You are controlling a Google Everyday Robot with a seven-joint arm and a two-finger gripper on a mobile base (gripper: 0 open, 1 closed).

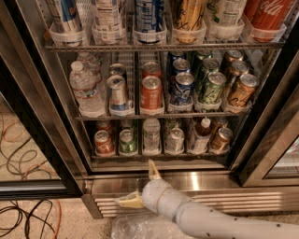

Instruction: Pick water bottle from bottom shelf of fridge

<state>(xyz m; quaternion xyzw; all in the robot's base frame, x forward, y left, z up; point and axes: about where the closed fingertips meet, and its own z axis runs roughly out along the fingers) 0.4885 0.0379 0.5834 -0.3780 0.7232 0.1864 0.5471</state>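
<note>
Pick not begun: water bottle point(151, 135) stands upright in mid lane of bottom shelf point(117, 157), cans either side, untouched. Gripper point(140, 186) sits low before fridge point(261, 179) base grille point(243, 200), just under shelf lip, fingers spread wide, holding nothing. Left to do: reach in, close, lift out. Speckled floor point(70, 224); loose cables point(28, 219) at left, clear plastic bag point(135, 228) nearest.

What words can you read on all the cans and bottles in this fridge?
"Cola": white script on the red container at the top right, partly cut off.
Every other can and bottle, including the water bottle on the bottom shelf: too blurred to read.
The gripper, open in front of the fridge base: no writing on it.
</note>
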